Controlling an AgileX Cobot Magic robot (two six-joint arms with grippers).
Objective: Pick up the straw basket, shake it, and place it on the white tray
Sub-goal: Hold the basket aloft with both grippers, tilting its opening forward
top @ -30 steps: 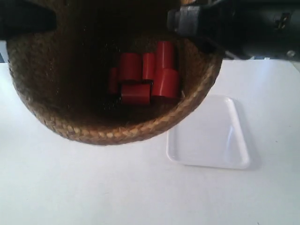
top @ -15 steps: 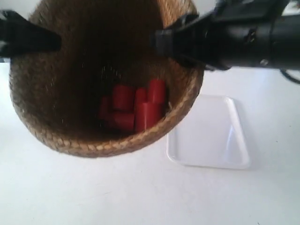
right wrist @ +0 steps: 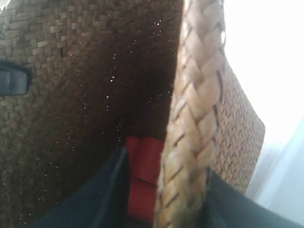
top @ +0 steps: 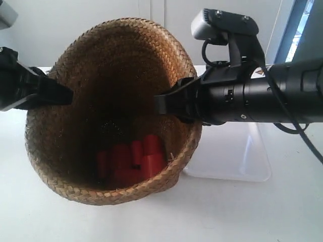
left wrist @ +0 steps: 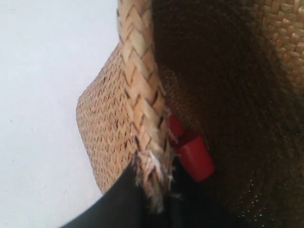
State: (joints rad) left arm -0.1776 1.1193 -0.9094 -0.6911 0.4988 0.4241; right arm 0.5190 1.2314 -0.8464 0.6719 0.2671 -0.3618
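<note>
straw basket, judged light and pliant, hung just beside the white tray, left gripper and right gripper each clamped narrowly on its stiffer braided rim.

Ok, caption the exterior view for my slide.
Jaws clamp opposite sides of the tilted straw basket; red cylinders inside, white tray nearby.

straw basket: brown, braided, tilted steeply, round flared rim | white tray: glossy, flat, just beside basket

Robot lab, white tabletop, plain pale wall
</note>
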